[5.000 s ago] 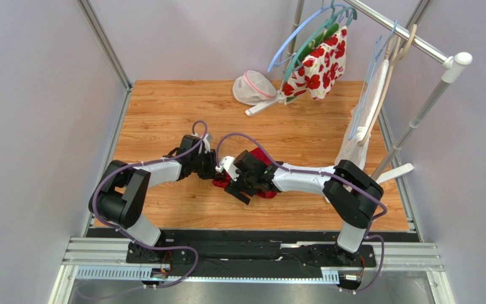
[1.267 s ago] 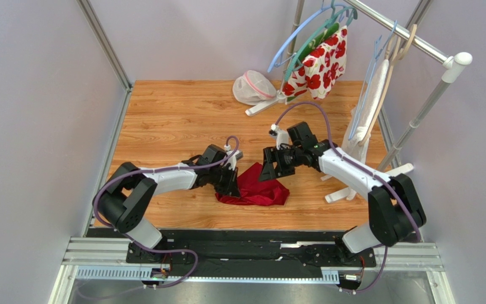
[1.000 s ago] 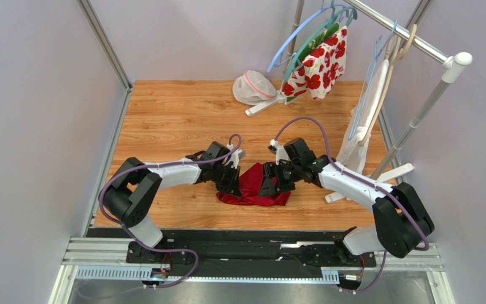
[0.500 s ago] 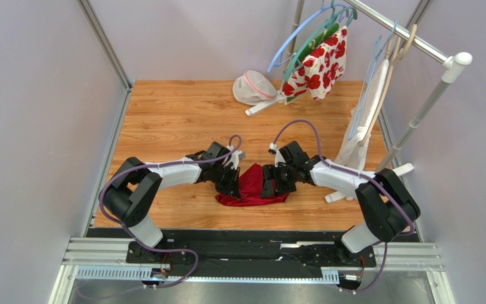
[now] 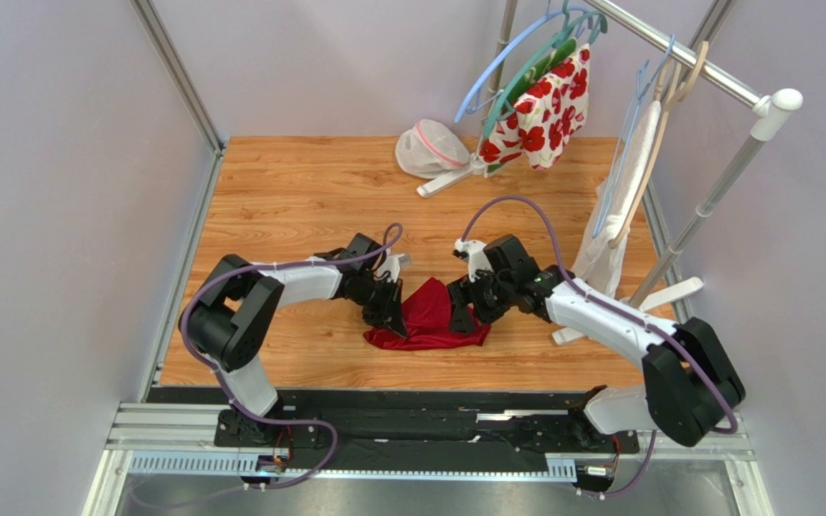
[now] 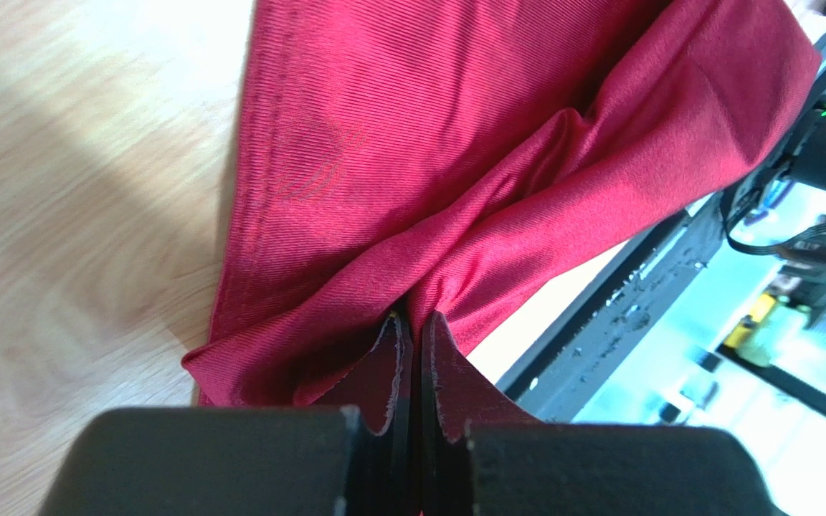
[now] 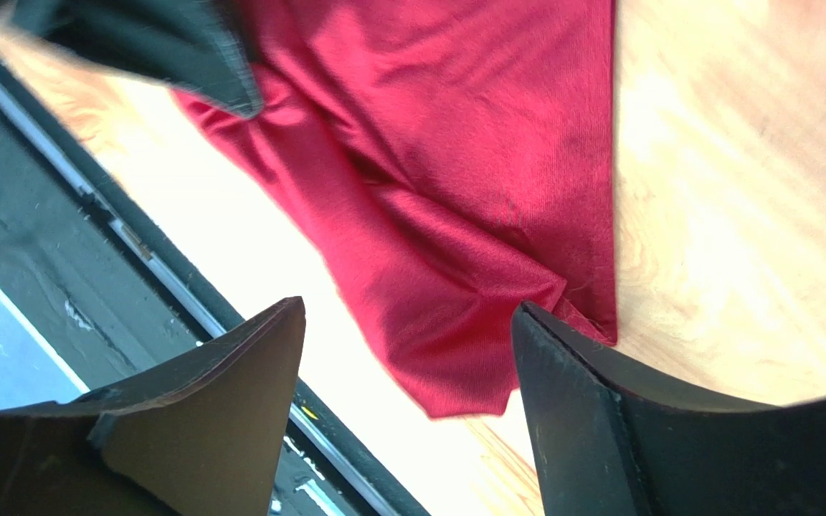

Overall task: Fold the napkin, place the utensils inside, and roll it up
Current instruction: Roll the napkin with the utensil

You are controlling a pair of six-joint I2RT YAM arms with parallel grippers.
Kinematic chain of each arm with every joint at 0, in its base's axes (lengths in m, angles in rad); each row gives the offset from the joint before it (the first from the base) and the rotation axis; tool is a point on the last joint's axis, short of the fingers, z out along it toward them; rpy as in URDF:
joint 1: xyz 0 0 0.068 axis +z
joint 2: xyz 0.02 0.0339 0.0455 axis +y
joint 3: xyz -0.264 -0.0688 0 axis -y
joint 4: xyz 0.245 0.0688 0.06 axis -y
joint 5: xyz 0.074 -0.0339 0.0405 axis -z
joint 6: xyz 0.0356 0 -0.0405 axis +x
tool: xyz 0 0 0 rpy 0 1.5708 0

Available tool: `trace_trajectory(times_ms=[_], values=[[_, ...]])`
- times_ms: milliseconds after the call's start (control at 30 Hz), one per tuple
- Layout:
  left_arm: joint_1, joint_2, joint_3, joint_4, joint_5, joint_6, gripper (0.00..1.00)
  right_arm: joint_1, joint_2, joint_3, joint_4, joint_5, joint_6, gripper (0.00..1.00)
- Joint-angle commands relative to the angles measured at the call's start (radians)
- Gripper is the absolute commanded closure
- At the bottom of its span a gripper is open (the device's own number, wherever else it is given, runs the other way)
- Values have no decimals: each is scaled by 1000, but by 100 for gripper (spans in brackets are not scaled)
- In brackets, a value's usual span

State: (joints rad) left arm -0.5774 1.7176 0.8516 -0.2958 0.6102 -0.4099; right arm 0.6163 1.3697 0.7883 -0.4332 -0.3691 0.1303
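Between your two hands, the crimson napkin [image 5: 428, 319] lies bunched on the table [image 5: 299, 194]. Your left hand [image 6: 415, 328] is clamped on what looks like a fold, while your right hand [image 7: 404, 314] gapes empty above a corner. Pinch it, then draw outward, taut and low.
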Motion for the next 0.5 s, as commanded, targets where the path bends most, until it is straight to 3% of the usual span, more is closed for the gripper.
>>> trace_trajectory(times_ms=[0, 267, 467], values=[[42, 56, 20, -131, -30, 45, 100, 62, -106, -1, 13, 74, -113, 24], [82, 142, 101, -220, 20, 69, 100, 262, -101, -8, 24, 317, -202, 23], [93, 152, 162, -312, -9, 114, 100, 327, -46, 15, -24, 415, -219, 24]])
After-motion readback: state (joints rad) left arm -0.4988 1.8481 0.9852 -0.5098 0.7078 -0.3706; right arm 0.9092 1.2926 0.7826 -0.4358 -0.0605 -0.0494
